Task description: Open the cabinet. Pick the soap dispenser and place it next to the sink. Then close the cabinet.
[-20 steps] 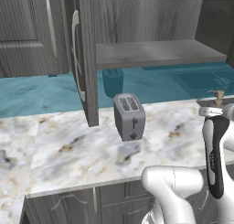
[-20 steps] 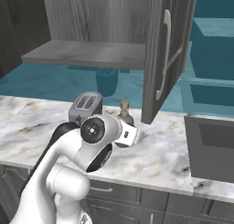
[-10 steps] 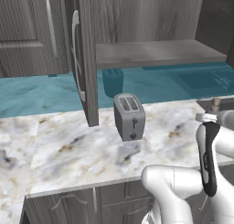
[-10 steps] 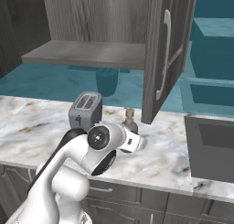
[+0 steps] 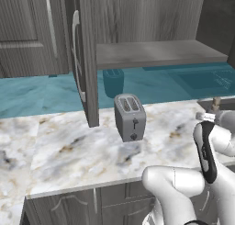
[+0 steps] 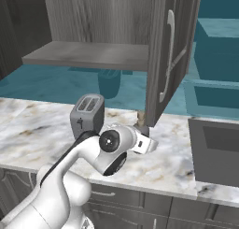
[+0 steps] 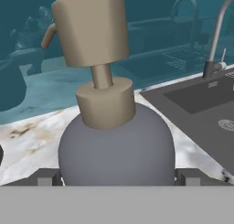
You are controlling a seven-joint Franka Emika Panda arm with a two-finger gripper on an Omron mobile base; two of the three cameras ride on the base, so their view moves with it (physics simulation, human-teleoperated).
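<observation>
**Soap dispenser held in the claw over the marble tabletop, sink just ahead**

Closest in, the claw (image 7: 117, 179) is closed on the soap dispenser (image 7: 114, 127): in the hand view its two dark fingertips (image 7: 45, 177) sit on either side of the round grey bottle body, pressed against it. The tan collar and pump head rise upright above the claw, with the thin spout pointing off to the upper left of that view.

Under and around the claw lies the white-and-brown marble tabletop (image 6: 168, 158). In the right base view the claw and the top of the dispenser (image 6: 140, 116) sit just below the lower edge of the open right cabinet door (image 6: 168, 55), close in front of it.

To one side of the claw, near but apart, stands the grey two-slot toaster (image 5: 131, 116) on the tabletop.

Ahead of the claw in the hand view, the dark sink (image 7: 205, 109) is set into the tabletop, with a curved grey faucet (image 7: 217, 35) at its back edge.

Farther off and above, the cabinet (image 5: 151, 54) stands open, both doors swung out, its grey shelf bare. Behind everything runs a teal backsplash (image 5: 36, 93).
</observation>
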